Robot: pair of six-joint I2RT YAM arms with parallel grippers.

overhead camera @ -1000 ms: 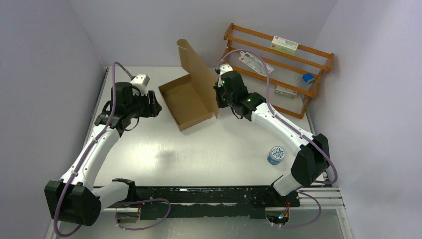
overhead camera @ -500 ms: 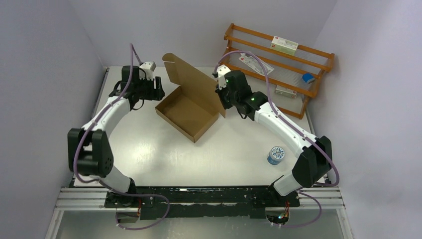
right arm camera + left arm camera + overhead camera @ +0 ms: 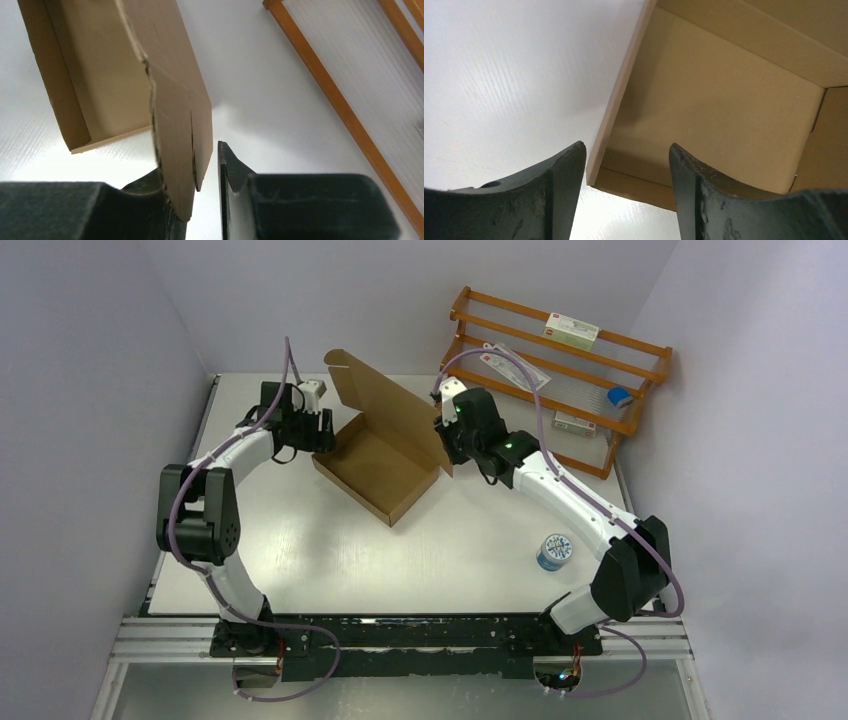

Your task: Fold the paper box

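Observation:
The brown paper box (image 3: 378, 468) lies at the back middle of the table as an open tray, its lid (image 3: 385, 400) standing up along the far right side. My left gripper (image 3: 325, 430) is open at the tray's left corner; in the left wrist view the box (image 3: 724, 100) has that corner wall between the spread fingers of the gripper (image 3: 626, 150). My right gripper (image 3: 445, 435) is at the lid's right end. In the right wrist view the lid flap (image 3: 175, 115) sits between the jaws of the gripper (image 3: 192, 165), against the left finger, with a gap to the right finger (image 3: 227, 170).
An orange wooden rack (image 3: 560, 370) with small white cartons and a blue item stands at the back right, close behind my right arm; its rail shows in the right wrist view (image 3: 325, 85). A round blue-and-white tin (image 3: 555, 551) sits on the table at the right.
My left arm has come down at the tray's left corner. The box has turned a little and its lid leans lower. My right gripper stayed at the lid.

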